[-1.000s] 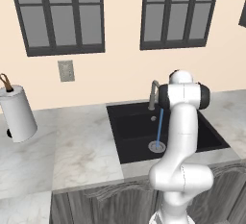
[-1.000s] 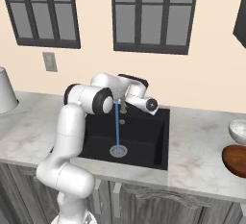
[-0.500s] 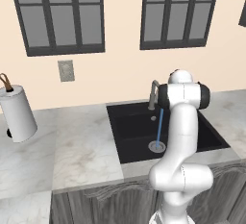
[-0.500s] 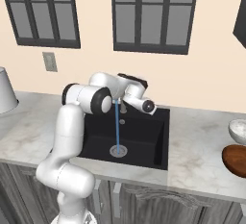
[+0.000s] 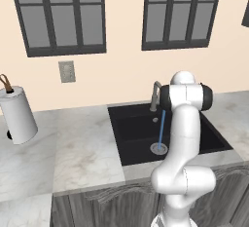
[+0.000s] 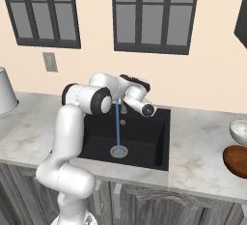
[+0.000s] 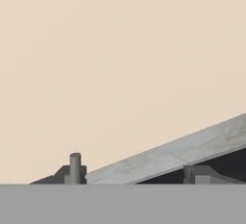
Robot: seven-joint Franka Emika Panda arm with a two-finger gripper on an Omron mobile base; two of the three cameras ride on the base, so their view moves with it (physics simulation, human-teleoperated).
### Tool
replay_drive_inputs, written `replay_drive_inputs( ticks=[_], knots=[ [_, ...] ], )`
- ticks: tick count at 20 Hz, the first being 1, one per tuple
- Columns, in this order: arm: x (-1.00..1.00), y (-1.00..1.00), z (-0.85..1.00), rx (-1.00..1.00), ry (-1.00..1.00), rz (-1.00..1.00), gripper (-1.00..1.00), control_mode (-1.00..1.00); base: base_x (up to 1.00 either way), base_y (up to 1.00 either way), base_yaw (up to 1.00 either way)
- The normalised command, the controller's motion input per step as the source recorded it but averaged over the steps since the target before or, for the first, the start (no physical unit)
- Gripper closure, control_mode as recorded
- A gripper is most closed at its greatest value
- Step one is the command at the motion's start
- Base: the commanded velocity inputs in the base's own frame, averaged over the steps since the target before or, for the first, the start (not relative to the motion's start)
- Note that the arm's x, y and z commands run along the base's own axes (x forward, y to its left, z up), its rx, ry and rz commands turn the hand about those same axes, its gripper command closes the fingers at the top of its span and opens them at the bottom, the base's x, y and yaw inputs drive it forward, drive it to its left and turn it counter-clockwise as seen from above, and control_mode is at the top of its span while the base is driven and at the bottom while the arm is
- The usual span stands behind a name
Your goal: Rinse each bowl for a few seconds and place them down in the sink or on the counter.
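Observation:
A reddish-brown bowl (image 6: 236,160) sits on the counter (image 6: 198,147) at the far right, cut off by the picture's edge. The black sink (image 6: 144,139) lies left of it. A blue stream of water (image 6: 117,127) falls from the grey tap (image 5: 155,94) onto the round drain (image 5: 158,148). My gripper (image 6: 135,80) is high over the back of the sink, beside the tap and far from the bowl. In the hand view my gripper (image 7: 129,177) points at the beige wall. Its dark tips stand wide apart with nothing between them.
A pale bowl-like dish (image 6: 238,131) stands just behind the brown bowl. A white paper towel roll (image 5: 17,115) stands on the counter (image 5: 82,148) at the far left. A wall outlet (image 5: 66,71) and dark windows are behind. My own arm (image 5: 185,138) blocks part of the sink.

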Motion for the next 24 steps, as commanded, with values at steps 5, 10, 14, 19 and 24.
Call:
replay_drive_inputs(
  ticks=[5,10,14,19,24],
  knots=[
    [0.03,-0.43,0.83,0.13,-0.01,0.0,-1.0,-1.0,0.0,0.0,0.0],
    [0.0,-0.54,0.9,0.12,0.0,0.0,-1.0,-1.0,0.0,0.0,0.0],
    [0.0,-0.63,0.93,0.11,0.0,0.0,-1.0,-1.0,0.0,0.0,0.0],
    [0.02,-0.27,0.87,0.05,0.02,-0.02,-1.0,-1.0,0.0,0.0,0.0],
    [-0.22,-0.14,0.93,0.08,0.04,-0.06,-1.0,-1.0,0.0,0.0,0.0]
  ],
)
